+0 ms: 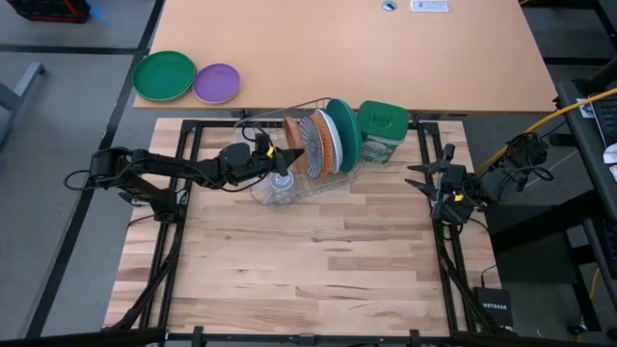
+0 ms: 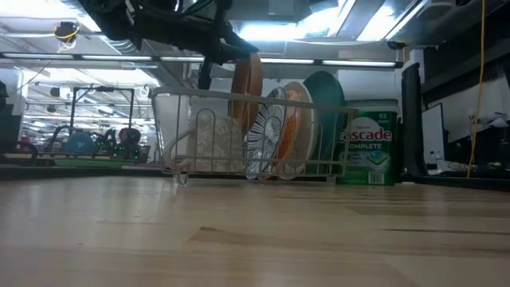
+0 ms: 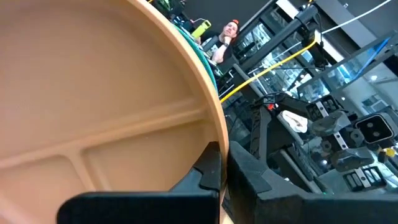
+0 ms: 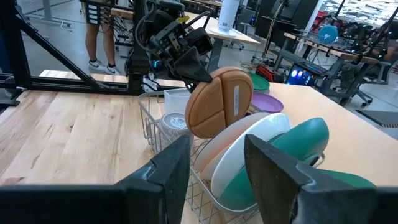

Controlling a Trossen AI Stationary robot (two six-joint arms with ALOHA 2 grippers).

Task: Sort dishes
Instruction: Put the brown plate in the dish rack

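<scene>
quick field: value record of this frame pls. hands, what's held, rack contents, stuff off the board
left hand: shut on brown plate, holding it upright above the rack
right hand: open, empty, waiting at the board's right edge
dish rack: wire, plates on edge: striped plate, orange plate, white plate, teal plate
green canister: beside the rack
green plate, purple plate: on the floor mat off the board

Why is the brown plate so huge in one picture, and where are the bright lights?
In the left wrist view, the brown plate fills the frame because the camera sits right against it. In the low view, ceiling lights glare behind the dish rack, so the plates look dim.
</scene>
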